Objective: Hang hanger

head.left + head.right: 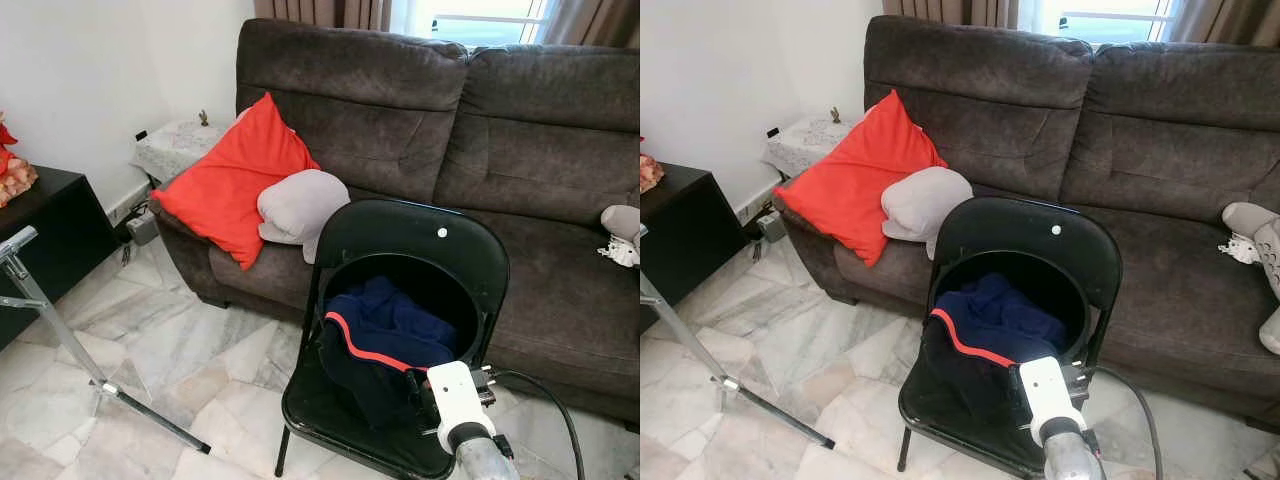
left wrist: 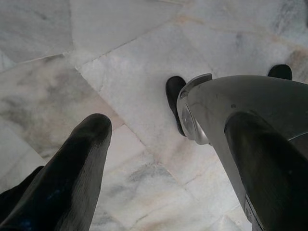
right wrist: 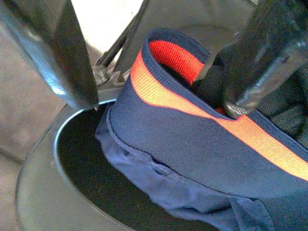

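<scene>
A navy garment [image 1: 385,330] with an orange-red band lies bunched in the mouth of a black bin on a black folding chair [image 1: 420,240] in front of the sofa. My right arm [image 1: 455,395] reaches down to it from the front. In the right wrist view my right gripper [image 3: 161,106] is open, one finger on each side of the raised collar band [image 3: 192,110]. A dark piece [image 3: 209,84] sits inside the collar against one finger; I cannot tell what it is. My left gripper [image 2: 173,139] hangs open over the marble floor.
A dark brown sofa [image 1: 520,130] stands behind the chair, with a red cushion [image 1: 230,180] and a grey cushion [image 1: 300,205]. A slanted metal rack leg [image 1: 60,335] crosses the floor at the left, beside a black cabinet [image 1: 45,235]. A black cable [image 1: 555,400] trails off my right arm.
</scene>
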Robot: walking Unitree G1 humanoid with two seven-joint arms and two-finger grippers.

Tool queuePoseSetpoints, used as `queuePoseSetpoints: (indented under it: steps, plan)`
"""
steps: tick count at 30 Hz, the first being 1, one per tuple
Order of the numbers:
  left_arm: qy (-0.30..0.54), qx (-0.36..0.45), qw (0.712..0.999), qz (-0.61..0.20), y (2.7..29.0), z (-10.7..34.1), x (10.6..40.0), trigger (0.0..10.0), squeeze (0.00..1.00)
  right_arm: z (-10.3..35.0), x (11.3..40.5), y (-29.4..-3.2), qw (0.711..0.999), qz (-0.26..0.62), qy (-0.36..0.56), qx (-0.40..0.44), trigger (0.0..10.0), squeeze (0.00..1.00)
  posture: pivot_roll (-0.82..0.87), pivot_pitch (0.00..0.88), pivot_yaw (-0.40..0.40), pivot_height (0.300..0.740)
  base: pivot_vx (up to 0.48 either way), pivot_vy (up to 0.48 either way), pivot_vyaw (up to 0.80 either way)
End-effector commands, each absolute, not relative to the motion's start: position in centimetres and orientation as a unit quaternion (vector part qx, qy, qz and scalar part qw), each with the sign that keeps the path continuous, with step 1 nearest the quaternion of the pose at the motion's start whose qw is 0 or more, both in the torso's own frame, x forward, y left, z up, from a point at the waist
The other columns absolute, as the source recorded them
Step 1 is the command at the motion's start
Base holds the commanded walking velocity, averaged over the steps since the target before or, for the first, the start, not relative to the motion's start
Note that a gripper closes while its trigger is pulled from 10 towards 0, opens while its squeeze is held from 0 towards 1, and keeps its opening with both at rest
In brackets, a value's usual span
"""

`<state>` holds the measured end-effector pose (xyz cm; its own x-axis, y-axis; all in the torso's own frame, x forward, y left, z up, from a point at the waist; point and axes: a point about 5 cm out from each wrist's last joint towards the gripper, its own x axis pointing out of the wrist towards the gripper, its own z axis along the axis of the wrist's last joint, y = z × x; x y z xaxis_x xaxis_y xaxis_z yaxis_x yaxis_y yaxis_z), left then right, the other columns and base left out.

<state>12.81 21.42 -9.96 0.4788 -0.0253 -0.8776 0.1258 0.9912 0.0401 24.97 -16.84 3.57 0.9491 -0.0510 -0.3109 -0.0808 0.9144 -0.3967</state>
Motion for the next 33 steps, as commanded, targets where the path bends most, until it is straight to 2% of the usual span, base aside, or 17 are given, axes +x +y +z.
queuePoseSetpoints:
  steps: [1, 2, 6, 13, 16, 20, 23, 29, 33]
  plan:
    - [0.518, 0.061, 0.852, -0.046, 21.9, -10.1, 12.1, 10.0, 0.00, 3.8, 24.8, -17.5, 0.963, -0.020, 0.144, -0.228, 10.0, 0.00, -0.04, 0.034, 0.059, 0.740, 0.000, 0.000, 0.00]
    - [0.518, 0.061, 0.852, -0.045, 21.9, -10.1, 12.1, 10.0, 0.00, 5.0, 25.2, -17.7, 0.967, -0.040, 0.108, -0.227, 10.0, 0.00, -0.04, 0.034, 0.059, 0.740, 0.000, 0.000, 0.00]
    - [0.518, 0.062, 0.852, -0.044, 21.9, -10.1, 12.1, 10.0, 0.00, 6.7, 25.6, -17.8, 0.974, -0.062, 0.056, -0.211, 10.0, 0.00, -0.04, 0.034, 0.059, 0.740, 0.000, 0.000, 0.00]
    - [0.519, 0.061, 0.852, -0.045, 21.9, -10.1, 12.1, 10.0, 0.00, 7.2, 25.8, -17.2, 0.978, -0.057, 0.026, -0.201, 10.0, 0.00, -0.04, 0.028, 0.060, 0.740, 0.000, 0.000, 0.00]
    - [0.518, 0.061, 0.852, -0.046, 21.9, -10.1, 12.1, 10.0, 0.00, 6.6, 25.9, -16.9, 0.976, -0.043, 0.047, -0.209, 10.0, 0.00, -0.04, 0.027, 0.059, 0.740, 0.000, 0.000, 0.00]
    - [0.518, 0.060, 0.852, -0.047, 21.9, -10.1, 12.1, 10.0, 0.00, 4.6, 25.9, -17.1, 0.961, -0.028, 0.131, -0.243, 10.0, 0.00, -0.04, 0.026, 0.060, 0.740, 0.000, 0.000, 0.00]
    - [0.519, 0.060, 0.851, -0.048, 21.9, -10.1, 12.1, 10.0, 0.00, 3.7, 25.8, -17.2, 0.956, -0.018, 0.173, -0.237, 10.0, 0.00, -0.04, 0.027, 0.061, 0.740, 0.000, 0.000, 0.00]
    - [0.520, 0.060, 0.851, -0.048, 21.9, -10.1, 12.1, 10.0, 0.00, 3.5, 25.8, -17.0, 0.954, -0.007, 0.189, -0.232, 10.0, 0.00, -0.04, 0.028, 0.062, 0.740, 0.000, 0.000, 0.00]
    - [0.520, 0.061, 0.851, -0.048, 22.0, -10.1, 12.1, 10.0, 0.00, 5.0, 26.4, -16.9, 0.963, -0.018, 0.137, -0.233, 10.0, 0.00, -0.04, 0.029, 0.063, 0.740, 0.000, 0.000, 0.00]
